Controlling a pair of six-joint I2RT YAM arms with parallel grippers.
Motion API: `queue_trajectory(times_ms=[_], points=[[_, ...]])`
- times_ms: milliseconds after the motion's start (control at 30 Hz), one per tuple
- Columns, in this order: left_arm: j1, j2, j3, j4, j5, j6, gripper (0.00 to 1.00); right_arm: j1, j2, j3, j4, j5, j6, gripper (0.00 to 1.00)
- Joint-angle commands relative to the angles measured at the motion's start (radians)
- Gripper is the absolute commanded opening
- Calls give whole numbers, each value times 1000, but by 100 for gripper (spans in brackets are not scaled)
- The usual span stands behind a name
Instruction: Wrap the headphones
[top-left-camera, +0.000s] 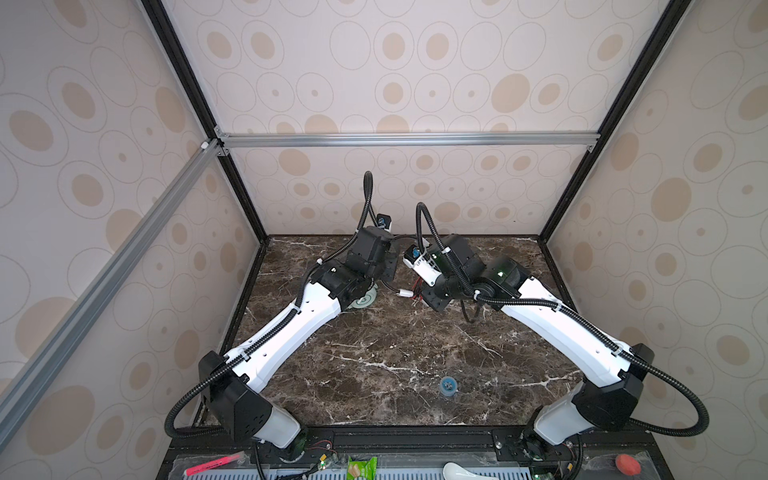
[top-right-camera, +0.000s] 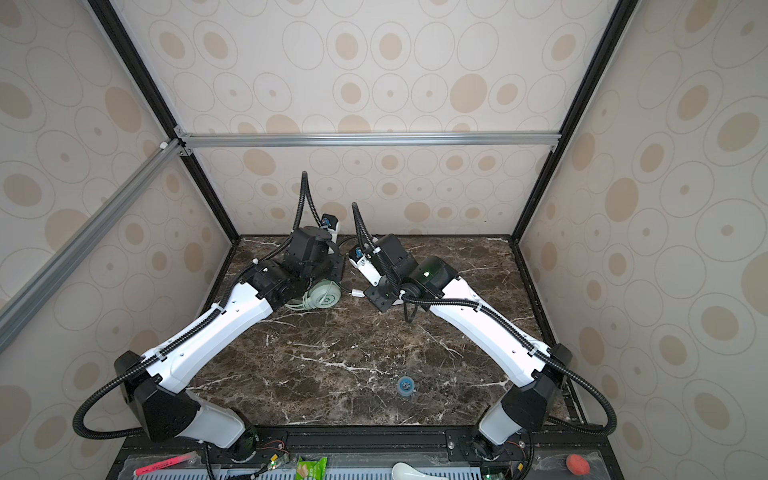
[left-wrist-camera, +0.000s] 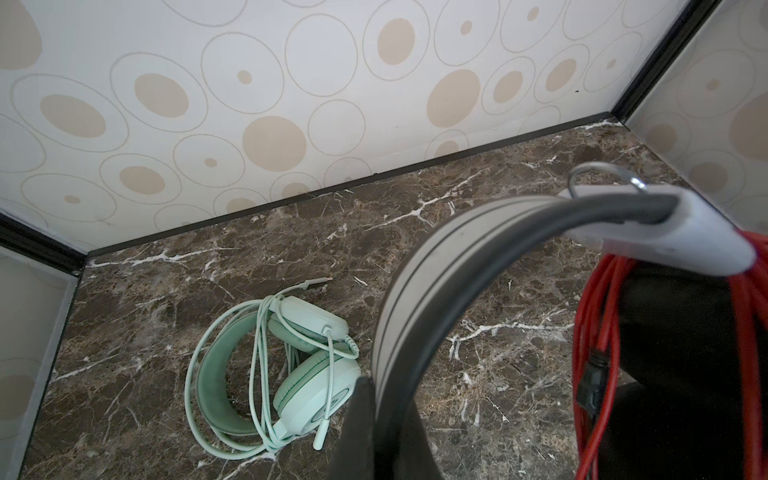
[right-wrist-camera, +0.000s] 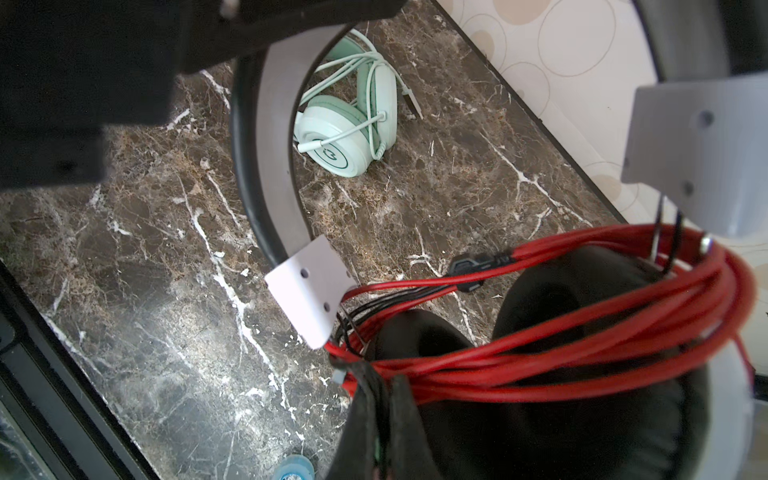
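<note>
White-and-black over-ear headphones (right-wrist-camera: 540, 299) hang toward twelve o'clock: left fingers (left-wrist-camera: 353, 436) pinch their headband (left-wrist-camera: 415, 291), right fingers (right-wrist-camera: 361, 424) pinch the thin red cord (right-wrist-camera: 582, 332). Best kept taut, with loops laid snug.

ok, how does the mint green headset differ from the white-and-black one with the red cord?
Colour: the pale mint green headset is one shade; the white-banded, black-padded headset is two-tone. Cord: the mint cord loops loosely; the red cord is coiled in many turns. Pose: mint lies free on the marble table; the other is held by the left end effector and right end effector. Both are corded over-ears.
</note>
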Motion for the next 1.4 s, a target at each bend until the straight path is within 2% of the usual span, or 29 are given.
queue_trajectory(times_ms=[0,167,300,500,600,733,1000,1133,1233,1300,1367], points=[[-17,-22,17,-37,128,69,0,-40,-31,-25,87,6,-117,4],[-17,-1,37,-52,207,105,0,-46,-48,-29,89,-79,-253,3],[-17,-6,39,-41,259,135,0,-75,-90,-86,151,-182,-310,6],[-17,7,42,-79,270,164,0,-83,-58,-43,92,-147,-385,6],[-17,-6,31,-63,320,168,0,-83,-72,-36,130,-161,-372,5],[-17,-8,29,-62,327,168,0,-83,-123,-90,247,-246,-344,9],[-17,-10,16,-56,344,170,0,-83,-100,-58,270,-294,-307,8],[-18,-10,28,-55,358,164,0,-82,-118,-94,339,-272,-247,6],[-18,-12,30,-52,371,161,0,-82,-130,-118,379,-302,-228,8],[-19,-12,28,-53,369,160,0,-58,-110,-90,341,-290,-269,8],[-21,-10,29,-57,366,158,0,-23,-95,-69,319,-227,-325,6]])
